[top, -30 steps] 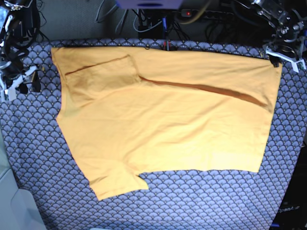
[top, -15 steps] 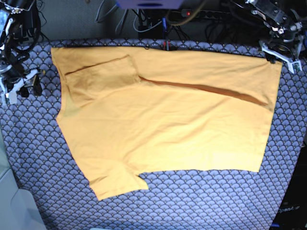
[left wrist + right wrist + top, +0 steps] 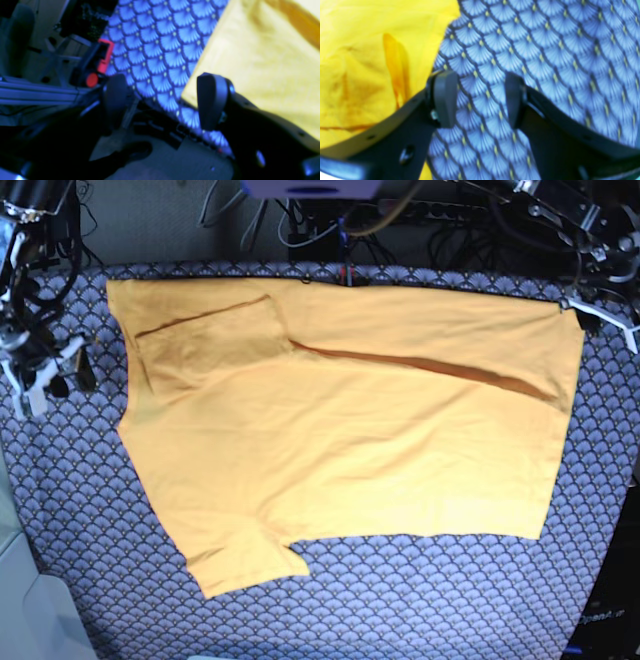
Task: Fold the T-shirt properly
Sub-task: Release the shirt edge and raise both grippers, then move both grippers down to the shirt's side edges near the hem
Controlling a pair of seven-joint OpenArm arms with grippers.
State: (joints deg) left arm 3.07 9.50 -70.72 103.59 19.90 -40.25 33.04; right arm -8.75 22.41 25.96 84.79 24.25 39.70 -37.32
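T-shirt (image 3: pixel 340 430) lies spread on the scallop-patterned cloth (image 3: pixel 450 600), both grippers' fingers (image 3: pixel 211 100) (image 3: pixel 445 98) parted, holding nothing

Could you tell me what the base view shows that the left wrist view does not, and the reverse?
Only the base view shows the whole T-shirt, one sleeve folded in, another sticking out at the near edge, and the right gripper. Only the left wrist view shows the left gripper close up, its fingers apart with nothing between them. Both show the shirt's corner on the patterned cloth.
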